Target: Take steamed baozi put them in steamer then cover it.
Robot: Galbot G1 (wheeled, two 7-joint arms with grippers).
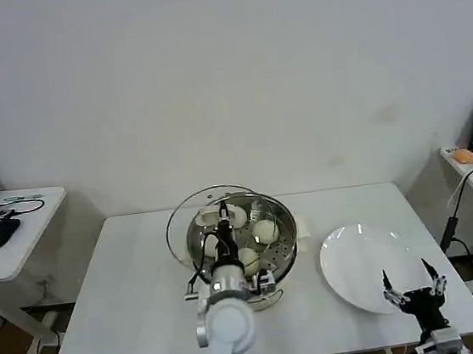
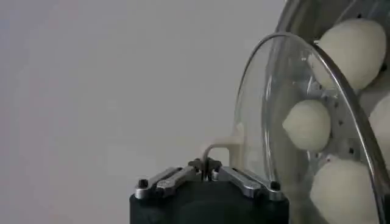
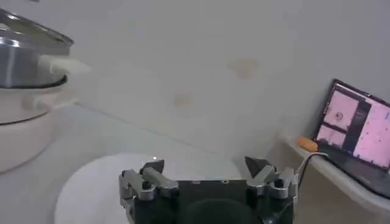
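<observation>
Four steamed baozi [image 1: 265, 230] sit inside the steamer [image 1: 286, 248]. The left tool [image 1: 222, 215] is clamped on the handle of the cover [image 1: 181, 217], which hangs tilted over the steamer's rim. The right tool [image 1: 413, 285], fingers apart, rests over the white plate [image 1: 356, 253].

The right gripper [image 3: 207, 173] sits low, with its two fingers [image 3: 149, 173] spread wide apart and nothing between them. Just under it lies a white plate [image 3: 91, 189] on the table [image 3: 122, 131]. Off to one side stands the shiny steamer [image 3: 24, 55] with a cream handle [image 3: 61, 64] sticking out. On the other side a laptop [image 3: 359, 131] glows on a small desk [image 3: 329, 173], with something orange [image 3: 306, 143] beside it.
</observation>
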